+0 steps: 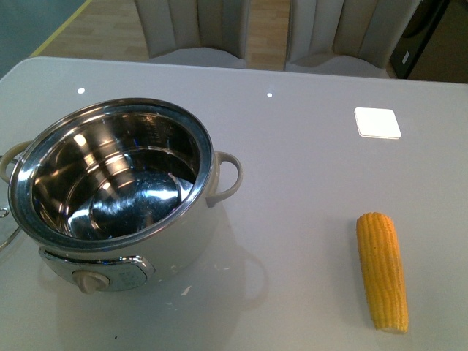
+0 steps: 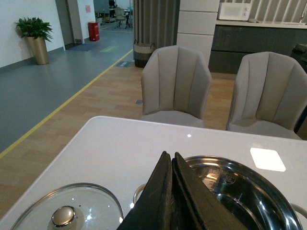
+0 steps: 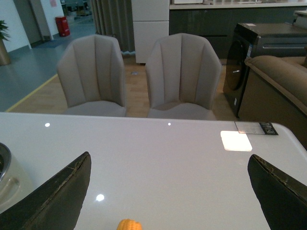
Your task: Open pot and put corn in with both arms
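Observation:
The cream-white pot [image 1: 117,219] stands open at the front left of the table, its steel inside empty. Its glass lid [image 2: 67,211] with a metal knob lies on the table beside the pot; only an edge of it shows in the front view [image 1: 6,235]. The yellow corn [image 1: 382,269] lies at the front right. My left gripper [image 2: 169,155] is shut and empty, above the pot's rim [image 2: 240,165]. My right gripper [image 3: 170,160] is open wide, and the corn's tip [image 3: 129,224] shows between its fingers. Neither arm shows in the front view.
A white square patch [image 1: 377,122] lies on the table at the back right. Two beige chairs [image 1: 194,29] stand behind the table's far edge. A brown sofa [image 3: 283,76] and a dark appliance stand off to the right.

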Controlling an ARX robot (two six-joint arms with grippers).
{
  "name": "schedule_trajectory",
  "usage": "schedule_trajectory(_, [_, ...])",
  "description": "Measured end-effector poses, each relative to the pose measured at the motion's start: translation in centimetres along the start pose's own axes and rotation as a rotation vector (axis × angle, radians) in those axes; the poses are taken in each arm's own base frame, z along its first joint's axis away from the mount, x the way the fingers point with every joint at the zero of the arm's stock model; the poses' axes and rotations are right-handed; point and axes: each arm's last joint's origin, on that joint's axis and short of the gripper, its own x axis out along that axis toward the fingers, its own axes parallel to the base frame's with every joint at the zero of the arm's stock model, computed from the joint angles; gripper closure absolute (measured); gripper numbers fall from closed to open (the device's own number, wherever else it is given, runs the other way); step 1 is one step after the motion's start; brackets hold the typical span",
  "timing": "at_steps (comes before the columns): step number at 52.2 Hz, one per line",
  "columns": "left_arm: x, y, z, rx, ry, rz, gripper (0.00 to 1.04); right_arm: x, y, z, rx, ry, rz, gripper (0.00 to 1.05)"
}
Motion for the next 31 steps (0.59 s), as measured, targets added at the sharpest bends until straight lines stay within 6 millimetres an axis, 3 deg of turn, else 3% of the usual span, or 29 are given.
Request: schedule_trajectory(31, [-1.8,0.0,-0.4,0.0,0.013,0.0,1.01,0.0,0.0,0.0,0.0,0.0,0.0,0.09])
